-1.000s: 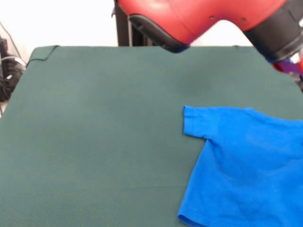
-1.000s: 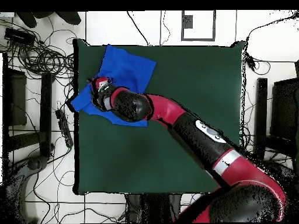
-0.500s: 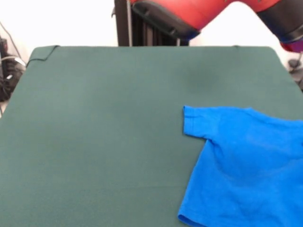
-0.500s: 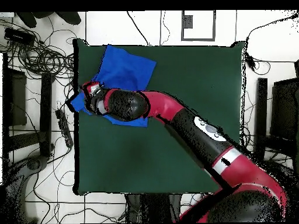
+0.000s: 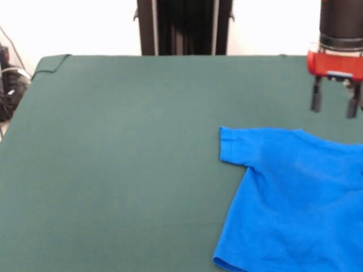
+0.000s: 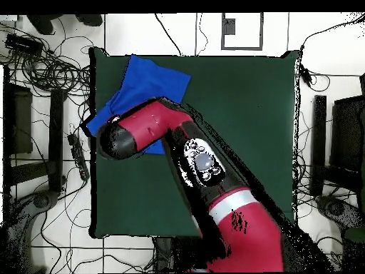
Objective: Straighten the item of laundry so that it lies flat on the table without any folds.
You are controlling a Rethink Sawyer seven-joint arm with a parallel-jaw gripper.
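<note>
Table (image 5: 113,158) top: dark green cloth, uniform, no pattern. Item of laundry (image 5: 295,198): bright royal blue, plain, no print visible; same blue in overhead view (image 6: 153,82). Gripper (image 5: 335,106): red body under a black cylindrical wrist, dark grey fingers (image 5: 316,101). Arm (image 6: 214,193) from above: red shell with black joints and a pale grey band. Pedestal column (image 5: 184,27): black. Wall behind: white.

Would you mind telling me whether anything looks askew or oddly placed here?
The royal-blue T-shirt lies askew at a corner of the dark green table, part of it overhanging the edge. The hand hovers open above it.
</note>
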